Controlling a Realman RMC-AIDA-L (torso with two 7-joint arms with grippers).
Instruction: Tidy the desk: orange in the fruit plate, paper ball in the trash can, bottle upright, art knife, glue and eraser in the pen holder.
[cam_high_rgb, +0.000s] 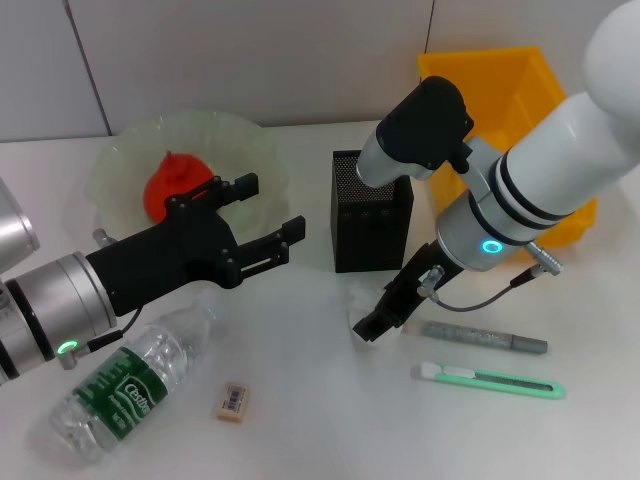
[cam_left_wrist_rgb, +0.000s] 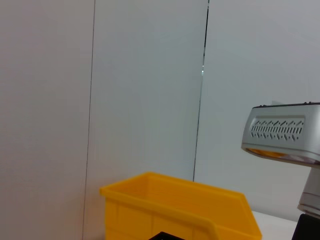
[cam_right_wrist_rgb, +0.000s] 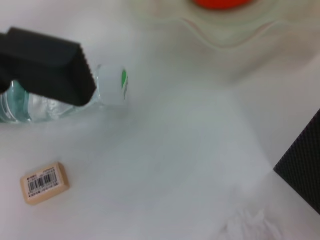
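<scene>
Right tool over the crumpled white paper ball, left tool above the fallen bottle

The crumpled white paper ball (cam_high_rgb: 358, 303) lies on the white worktop (cam_high_rgb: 300, 400) just in front of the black mesh pen holder (cam_high_rgb: 371, 212); it looks very light and soft, likely to squash, so a gentle pinch across its middle should do. The right tool (cam_high_rgb: 372, 322) hangs directly beside it, its fingers parted. The left tool (cam_high_rgb: 268, 222) stands released, empty, above the clear plastic water bottle (cam_high_rgb: 125, 385) lying on its side. The orange (cam_high_rgb: 172, 183) already sits in the pale green fruit plate (cam_high_rgb: 110, 160). The tan eraser (cam_high_rgb: 232, 402), grey glue stick (cam_high_rgb: 485, 336) and mint-green art knife (cam_high_rgb: 490, 381) lie near; the yellow bin (cam_high_rgb: 500, 85) stands behind.
</scene>
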